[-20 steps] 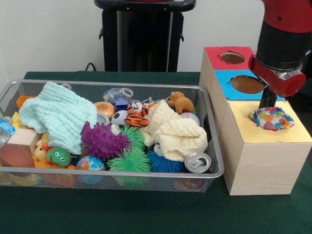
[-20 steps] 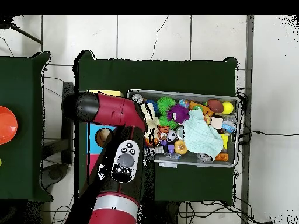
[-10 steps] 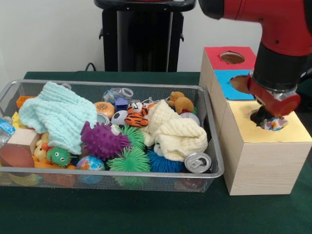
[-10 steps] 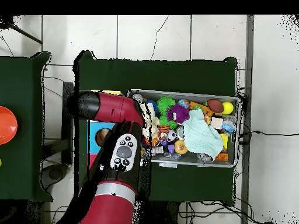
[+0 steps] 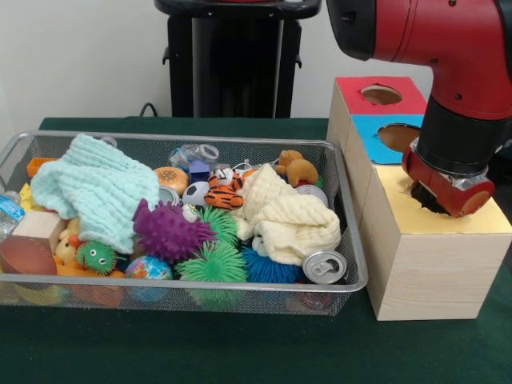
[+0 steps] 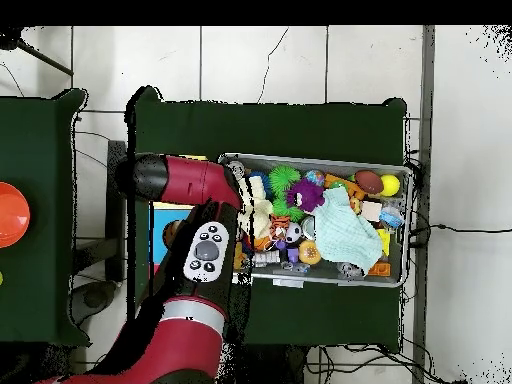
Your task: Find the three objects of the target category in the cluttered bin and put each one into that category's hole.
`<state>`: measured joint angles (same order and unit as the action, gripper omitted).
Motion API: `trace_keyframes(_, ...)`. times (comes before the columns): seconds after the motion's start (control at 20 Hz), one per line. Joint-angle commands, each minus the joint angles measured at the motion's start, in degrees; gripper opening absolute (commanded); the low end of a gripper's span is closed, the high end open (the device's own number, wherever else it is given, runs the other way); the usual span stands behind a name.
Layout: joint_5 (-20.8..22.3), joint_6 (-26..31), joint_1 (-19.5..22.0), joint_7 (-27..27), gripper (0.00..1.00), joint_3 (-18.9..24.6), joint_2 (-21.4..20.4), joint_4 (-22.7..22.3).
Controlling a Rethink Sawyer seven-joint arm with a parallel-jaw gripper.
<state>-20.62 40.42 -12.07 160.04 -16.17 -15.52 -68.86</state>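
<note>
Right at the yellow hole, arm [image 5: 448, 72] low over the wooden box [image 5: 424, 264], gripper [image 5: 436, 192] down in the opening, fingers hidden so grip cannot be told, green table [image 5: 240, 352] bare in front, bin [image 5: 352, 264] crammed rim to rim, can [image 5: 325, 266] against its near wall, no readable writing.

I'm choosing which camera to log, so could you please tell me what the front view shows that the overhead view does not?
Only the front view shows the wooden box's side and its red hole. Only the overhead view shows the tiled floor and the orange disc on a side table. Both show the red arm over the box and the mint cloth in the bin.
</note>
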Motion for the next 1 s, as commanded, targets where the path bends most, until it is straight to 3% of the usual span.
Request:
trace_keyframes(0.05, 2.51, -3.29, 0.25, 4.00, 0.00, 2.54, 4.43, -0.69)
trace_keyframes(0.35, 2.49, -1.99, 0.50, 3.08, 0.00, 2.57, 3.33, -1.39)
trace_keyframes(0.7, 2.85, 5.25, -0.37, 2.52, 0.00, 1.25, -2.56, -3.62)
trace_keyframes(1.0, 2.91, 9.51, -0.71, 2.46, 0.00, 0.49, -4.58, -2.59)
